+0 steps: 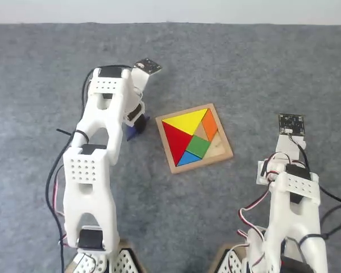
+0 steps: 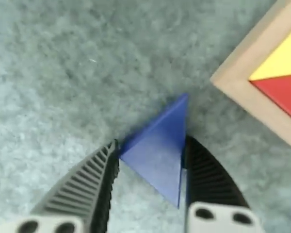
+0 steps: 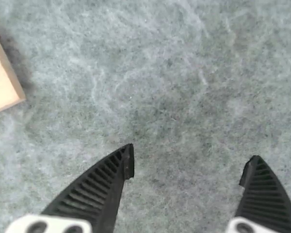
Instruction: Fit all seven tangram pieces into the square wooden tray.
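The left jaws clamp the blue triangle (image 2: 157, 145) lying flat, just beside the tray (image 2: 242, 73) corner. The right jaws gape wide above bare worktop (image 3: 184, 73), near the tray.

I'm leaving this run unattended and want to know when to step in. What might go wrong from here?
1. The left gripper pinches the blue triangle with one finger at a corner; it may twist or slip.
2. The bare gap in the tray lies on the side away from that arm, so the triangle may catch the rim or nudge the placed pieces.
3. The right gripper hangs open by that side; the arms might crowd there.
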